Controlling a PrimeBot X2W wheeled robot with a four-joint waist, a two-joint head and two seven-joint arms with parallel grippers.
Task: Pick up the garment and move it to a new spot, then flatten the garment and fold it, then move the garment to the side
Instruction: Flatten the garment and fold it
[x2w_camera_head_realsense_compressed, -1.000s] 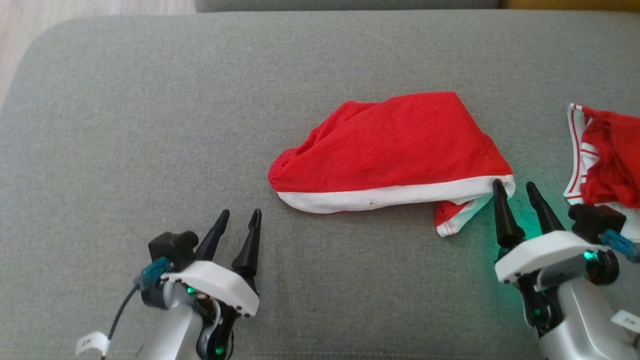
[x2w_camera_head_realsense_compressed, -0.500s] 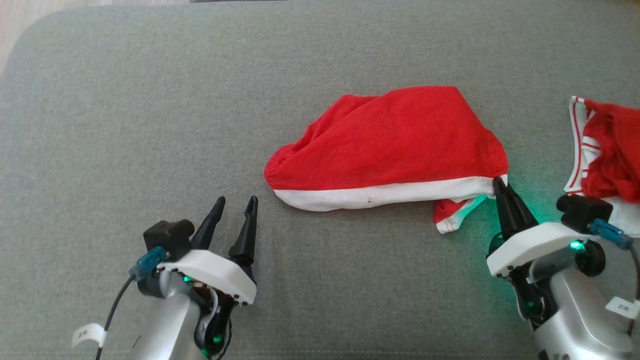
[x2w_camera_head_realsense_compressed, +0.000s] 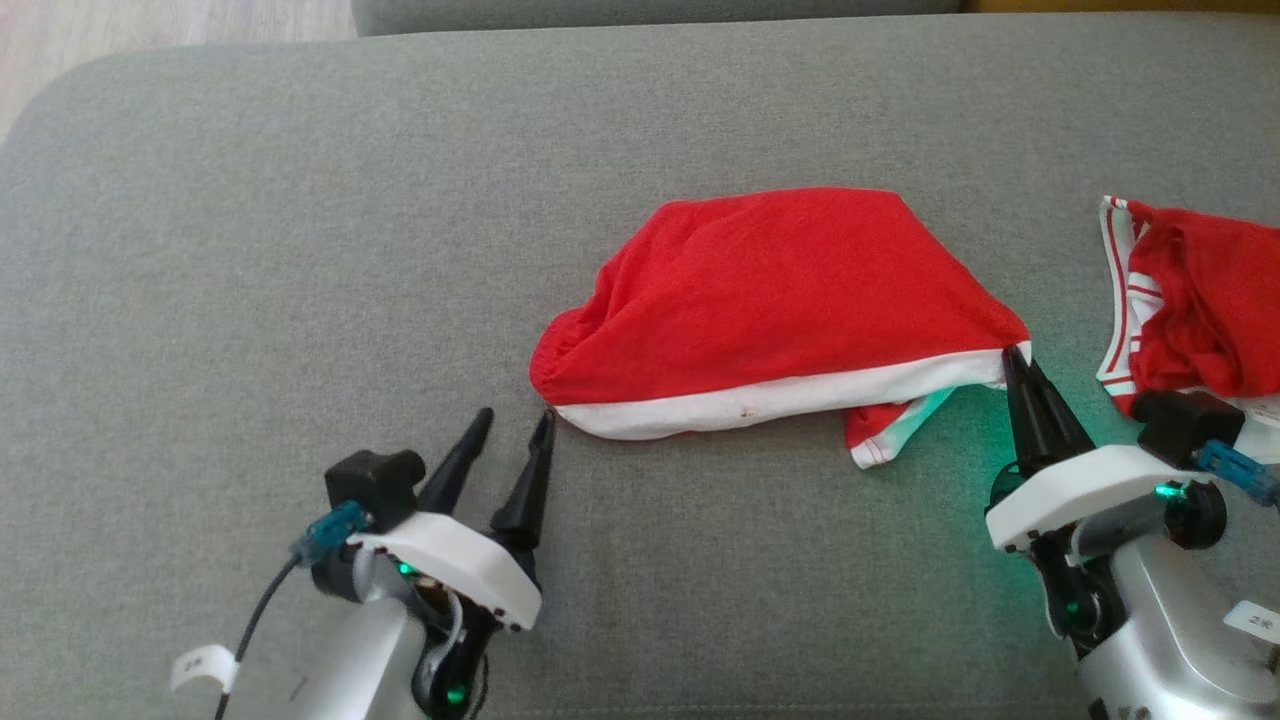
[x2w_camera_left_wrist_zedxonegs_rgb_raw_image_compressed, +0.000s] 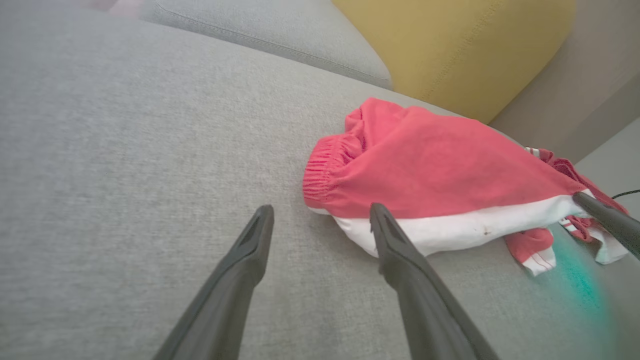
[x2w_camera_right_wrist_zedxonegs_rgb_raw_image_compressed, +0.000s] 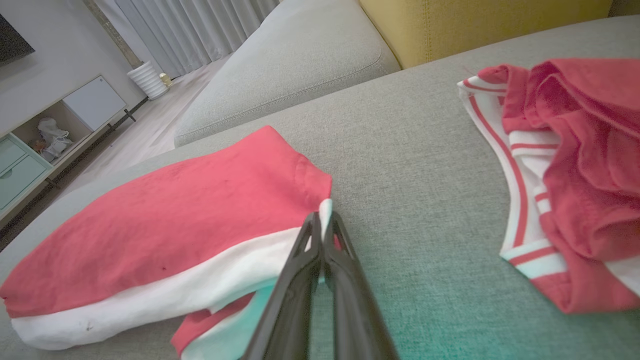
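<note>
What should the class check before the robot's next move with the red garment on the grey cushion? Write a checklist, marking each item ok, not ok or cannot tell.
1. Is the right hand shut on the white-banded corner of the garment? ok.
2. Is the left hand open, ready to grasp? ok.
3. Does the left hand hold the garment's other end? not ok; its jaws stand open beside that end.
4. Does the second garment lie apart from the first? ok; grey fabric shows between them.
5. Is there room on the cushion to the robot's left for a new spot? ok.
6. How many layers does the right hand pinch? cannot tell.
</note>
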